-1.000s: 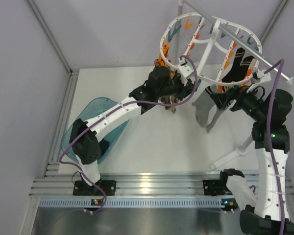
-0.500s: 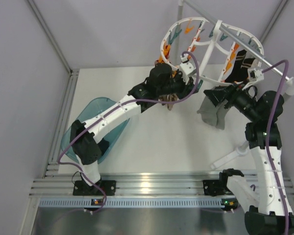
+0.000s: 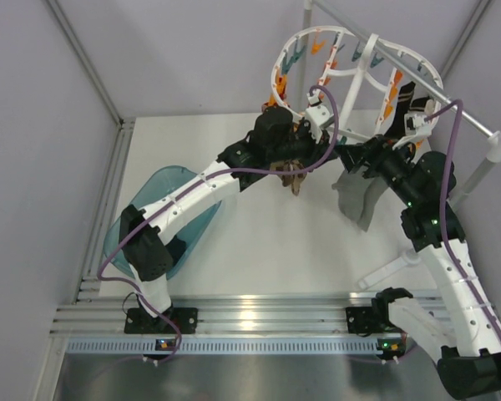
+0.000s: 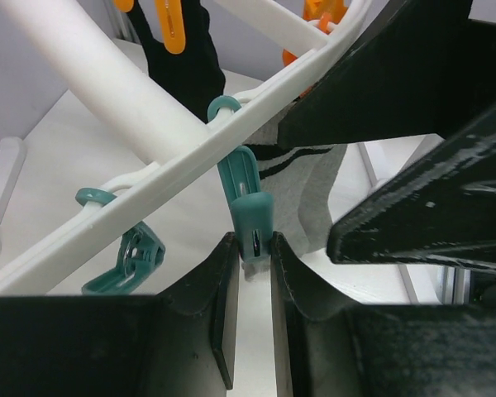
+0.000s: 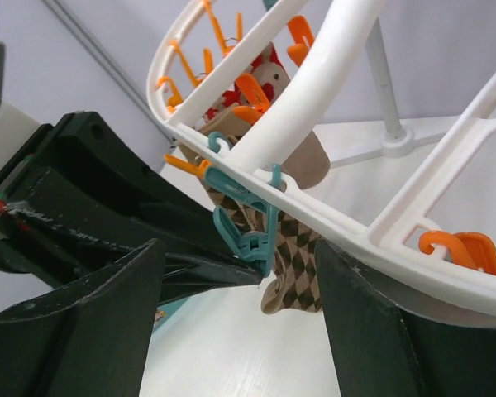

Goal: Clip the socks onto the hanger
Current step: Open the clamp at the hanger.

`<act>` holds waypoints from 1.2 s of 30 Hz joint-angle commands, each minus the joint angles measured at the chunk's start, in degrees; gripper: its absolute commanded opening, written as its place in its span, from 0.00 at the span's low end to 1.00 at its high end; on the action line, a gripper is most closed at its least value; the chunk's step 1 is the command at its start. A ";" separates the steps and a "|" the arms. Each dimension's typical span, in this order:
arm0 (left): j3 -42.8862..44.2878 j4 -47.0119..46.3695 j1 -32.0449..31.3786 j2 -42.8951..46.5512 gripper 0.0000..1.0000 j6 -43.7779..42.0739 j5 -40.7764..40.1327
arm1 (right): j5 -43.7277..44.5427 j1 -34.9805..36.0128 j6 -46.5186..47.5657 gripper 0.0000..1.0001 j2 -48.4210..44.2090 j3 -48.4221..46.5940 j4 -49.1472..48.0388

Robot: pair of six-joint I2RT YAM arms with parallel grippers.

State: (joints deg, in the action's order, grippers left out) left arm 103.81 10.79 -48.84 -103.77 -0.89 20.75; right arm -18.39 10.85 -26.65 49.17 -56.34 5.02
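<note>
The white oval hanger hangs at the back right with orange and teal pegs. My left gripper is up at its near rim. In the left wrist view it is shut on the end of a teal peg under the rim. A brown-and-beige zigzag sock hangs just below, also in the right wrist view. My right gripper is open, its wide jaws facing that same peg. A grey sock hangs beside it. A black striped sock hangs at the far rim.
A translucent teal tub lies at the left by my left arm. The metal rod crosses above the hanger, and its stand with a foot is at the right. Grey walls close in on both sides.
My right arm has swung left and in, bringing its open gripper close to my left gripper under the rim. The hanger has hardly moved. My left gripper has held its place.
</note>
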 commanded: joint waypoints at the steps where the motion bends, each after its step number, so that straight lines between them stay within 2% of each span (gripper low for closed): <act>1: 1.31 -0.32 -0.38 0.93 0.00 0.80 2.97 | 7.23 1.01 0.38 0.72 0.93 -0.26 -4.66; 12: 1.22 -0.42 -0.38 0.58 0.00 0.80 4.21 | 5.83 2.16 -1.91 0.66 2.95 1.05 -8.62; 21: 0.96 -0.68 -0.38 0.32 0.00 0.80 5.52 | 5.47 2.16 -4.54 0.56 4.79 0.97 -10.55; 23: 0.96 -0.68 -0.38 0.14 0.00 0.71 5.88 | 5.73 2.16 -4.98 0.51 5.41 0.61 -10.47; 24: 0.96 -0.59 -0.38 0.14 0.00 0.62 6.05 | 5.91 2.16 -5.07 0.42 5.50 0.53 -10.47; 28: 0.69 0.46 -0.38 0.58 0.00 0.01 5.79 | 6.17 2.16 -4.99 0.22 5.68 0.18 -10.20; 30: -0.10 0.81 -0.38 1.02 0.10 -0.17 5.79 | 6.26 2.07 -4.99 0.13 5.68 0.00 -9.85; 32: -1.06 1.60 -0.38 2.16 0.19 -0.43 6.05 | 6.35 1.98 -4.99 0.08 5.59 -0.09 -9.50; 33: -1.50 1.95 -0.29 2.69 0.31 -0.52 6.05 | 6.44 1.98 -4.99 0.03 5.50 -0.18 -9.32; 36: -4.13 3.10 0.50 5.67 0.42 0.44 5.79 | 6.53 2.07 -4.90 0.00 5.41 -0.35 -8.88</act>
State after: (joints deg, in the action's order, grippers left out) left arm 101.93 11.64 -48.51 -102.80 -0.91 24.21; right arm -11.73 12.60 -31.57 54.52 -54.81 -0.89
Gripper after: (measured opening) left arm 0.393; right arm 0.129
